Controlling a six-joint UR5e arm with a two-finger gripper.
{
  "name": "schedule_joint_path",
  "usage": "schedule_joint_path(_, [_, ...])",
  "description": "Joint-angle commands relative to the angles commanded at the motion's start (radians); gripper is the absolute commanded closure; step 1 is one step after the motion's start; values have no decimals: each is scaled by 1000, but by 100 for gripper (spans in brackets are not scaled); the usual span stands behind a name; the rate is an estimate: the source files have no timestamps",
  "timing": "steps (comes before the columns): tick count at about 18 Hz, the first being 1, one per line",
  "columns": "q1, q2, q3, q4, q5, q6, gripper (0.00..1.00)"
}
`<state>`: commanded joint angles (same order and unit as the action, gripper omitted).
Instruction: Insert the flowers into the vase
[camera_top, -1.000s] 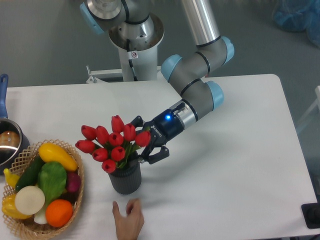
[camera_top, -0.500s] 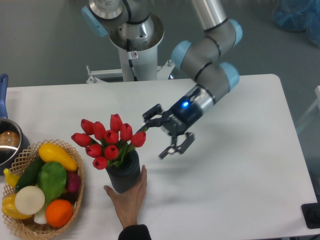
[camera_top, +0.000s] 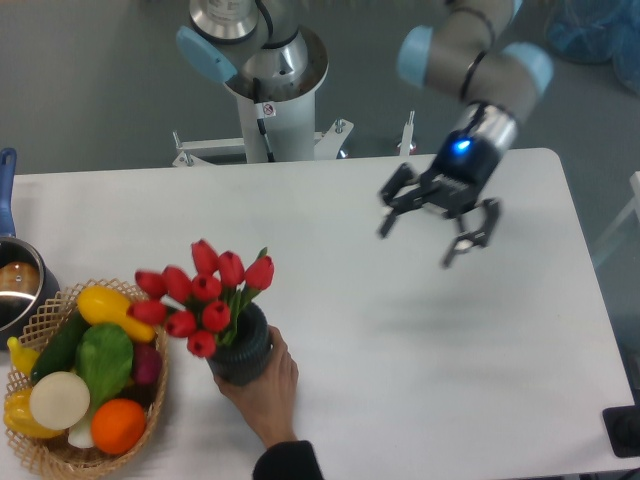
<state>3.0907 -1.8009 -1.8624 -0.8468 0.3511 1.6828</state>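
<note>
The flowers (camera_top: 200, 295), a bunch of red tulips with green stems, stand in the vase (camera_top: 243, 352), a short dark grey ribbed cylinder at the table's front left. A person's hand (camera_top: 270, 385) grips the vase from the front. My gripper (camera_top: 436, 230) hangs open and empty above the table's right half, far from the flowers.
A wicker basket (camera_top: 45, 450) of colourful vegetables sits at the front left corner, right beside the flowers. A metal pot (camera_top: 15, 285) with a blue handle is at the left edge. The white table (camera_top: 420, 400) ends near the robot base at the back.
My gripper has let go of the flowers and risen away to the upper right. The hand has closed around the vase and shifted it slightly left.
</note>
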Motion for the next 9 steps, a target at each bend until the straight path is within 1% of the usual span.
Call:
schedule_joint_path(3, [78,3,40,2,43,-6,0])
schedule_joint_path(4, [94,8,43,3,93,-5,0])
schedule_joint_path(5, [114,17,55,5,167,-5,0])
schedule_joint_path(7, [150,23,107,0,299,-8,0])
schedule_joint_path(9, [181,44,109,0,444,-3,0])
